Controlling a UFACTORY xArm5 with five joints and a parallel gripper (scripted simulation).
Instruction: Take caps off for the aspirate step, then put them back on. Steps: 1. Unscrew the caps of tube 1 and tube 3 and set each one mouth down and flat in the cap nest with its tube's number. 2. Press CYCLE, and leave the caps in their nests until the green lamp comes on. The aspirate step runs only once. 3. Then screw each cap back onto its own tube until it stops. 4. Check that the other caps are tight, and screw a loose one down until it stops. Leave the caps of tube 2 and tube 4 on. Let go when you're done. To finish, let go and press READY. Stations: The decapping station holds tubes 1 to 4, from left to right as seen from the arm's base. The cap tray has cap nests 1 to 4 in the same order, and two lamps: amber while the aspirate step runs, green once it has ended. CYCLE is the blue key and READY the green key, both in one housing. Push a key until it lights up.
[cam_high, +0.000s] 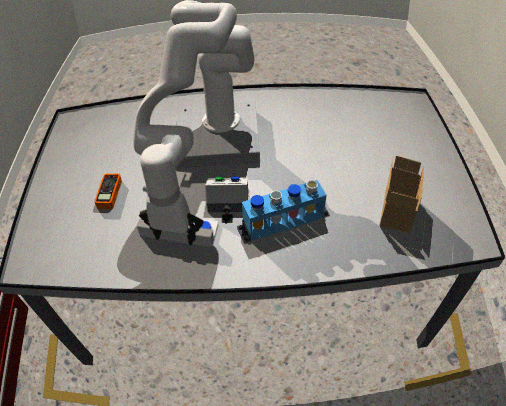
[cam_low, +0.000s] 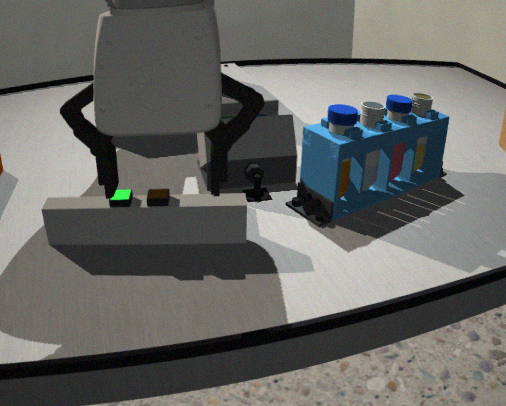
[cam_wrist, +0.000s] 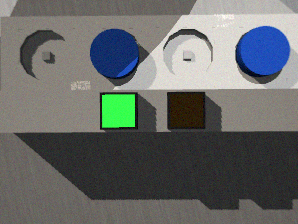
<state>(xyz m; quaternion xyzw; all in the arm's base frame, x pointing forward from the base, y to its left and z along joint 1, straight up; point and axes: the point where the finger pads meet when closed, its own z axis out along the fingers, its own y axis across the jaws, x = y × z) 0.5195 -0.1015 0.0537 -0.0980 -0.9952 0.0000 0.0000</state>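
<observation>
The gripper (cam_low: 159, 187) hangs over the cap tray (cam_low: 145, 220), fingers spread fully apart w/ nothing between them; in the exterior view one black finger (cam_low: 106, 165) comes down just behind the green lamp (cam_low: 120, 196) and the other stands near the tray's right end. Green lamp is lit bright; the amber lamp (cam_low: 158, 196) beside it is dark. The wrist view looks straight down on the tray: four round nests in a row, two of them occupied by blue caps, one cap (cam_wrist: 114, 53) above the green lamp (cam_wrist: 118, 111) and another cap (cam_wrist: 263, 50) at the far right, each lying flat in its nest. The other two nests show only a small peg in the middle, e.g. the open nest (cam_wrist: 187, 52) above the dark lamp (cam_wrist: 186, 110). The decapping station (cam_low: 372, 160), a blue block, sits to the right of the tray in the exterior view, apart from it; two of its tubes wear blue caps (cam_low: 343, 114) and the other two stand w/ open mouths (cam_low: 372, 109). The key housing (cam_high: 226, 190) sits behind the tray, its green and blue keys on top. Off to the sides of the table (cam_high: 325, 130): an orange multimeter (cam_high: 108, 190) and a brown cardboard rack (cam_high: 402, 200), both well apart from the work area.
</observation>
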